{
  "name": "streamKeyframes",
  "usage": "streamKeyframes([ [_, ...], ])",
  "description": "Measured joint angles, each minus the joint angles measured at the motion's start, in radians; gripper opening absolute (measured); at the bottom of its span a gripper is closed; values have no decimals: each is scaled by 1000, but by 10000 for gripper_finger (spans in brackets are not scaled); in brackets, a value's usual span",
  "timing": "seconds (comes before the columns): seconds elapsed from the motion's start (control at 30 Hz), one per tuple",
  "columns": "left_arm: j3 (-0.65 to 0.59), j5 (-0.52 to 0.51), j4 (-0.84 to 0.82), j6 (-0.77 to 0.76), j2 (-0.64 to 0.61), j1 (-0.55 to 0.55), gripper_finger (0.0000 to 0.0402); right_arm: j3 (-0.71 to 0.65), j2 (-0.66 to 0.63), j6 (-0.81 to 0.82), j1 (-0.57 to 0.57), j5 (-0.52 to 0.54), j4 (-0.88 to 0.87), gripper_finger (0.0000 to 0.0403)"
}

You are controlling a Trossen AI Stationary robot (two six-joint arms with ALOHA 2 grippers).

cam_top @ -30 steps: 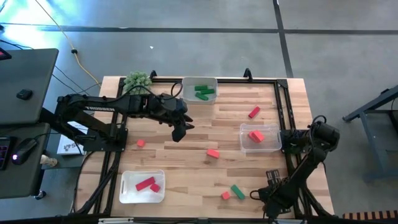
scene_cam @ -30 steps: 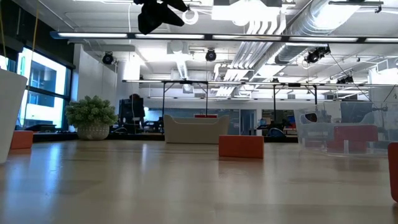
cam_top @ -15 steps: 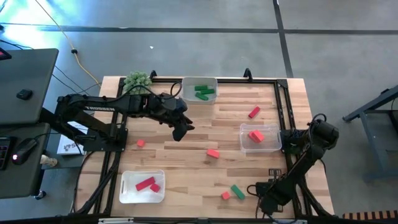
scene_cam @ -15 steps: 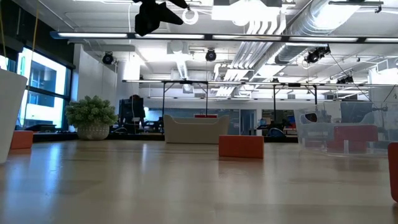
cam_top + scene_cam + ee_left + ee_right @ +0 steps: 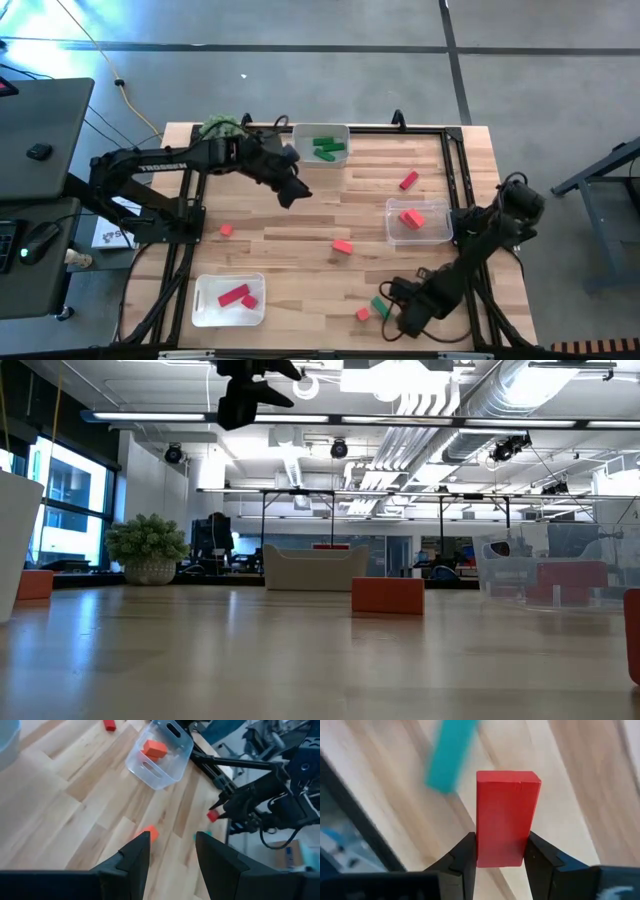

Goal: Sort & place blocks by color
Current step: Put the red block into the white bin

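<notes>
High view, change: the right gripper [image 5: 408, 307] had swung in from the table's corner to the loose pair of blocks on the near side of the clear tray [image 5: 446, 236], and its jaws had narrowed.
High view, left arm: the left gripper [image 5: 290, 192] was still near the green-block tray [image 5: 300, 150], well across from the clear tray.
High view, trays: three, namely the clear tray, the green-block tray and a white tray [image 5: 205, 300].
High view, sorted blocks: what looked like three green, one coral in the clear tray, two red in the white tray.
High view, loose blocks: five, namely three red, one coral block [image 5: 343, 246] and one green block [image 5: 380, 306].
Low view: the left gripper hung high above the table. The coral block stood just beside the clear tray, with nothing near it.
Left wrist view: the left gripper's fingers stood apart with nothing between them.
Right wrist view: the right gripper's fingers were clamped on both sides of the red block [image 5: 507, 817]. The green block lay just beside it.
Task meaning: the pick appeared complete. The red block probably belonged in the white tray, far across from the clear tray.
Remaining: five loose blocks awaited sorting.
</notes>
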Motion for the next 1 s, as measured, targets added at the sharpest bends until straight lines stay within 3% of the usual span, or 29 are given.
streamKeyframes([
  [0.33,0,53,0,-65,0,74,147,152,-2,-58,-181,255,-81,107],
  [0.63,0,53,0,-94,0,109,147,274,-2,-305,-359,376,-167,107],
  [1.0,0,52,0,-202,0,141,147,368,-2,-682,-567,448,-191,107],
])
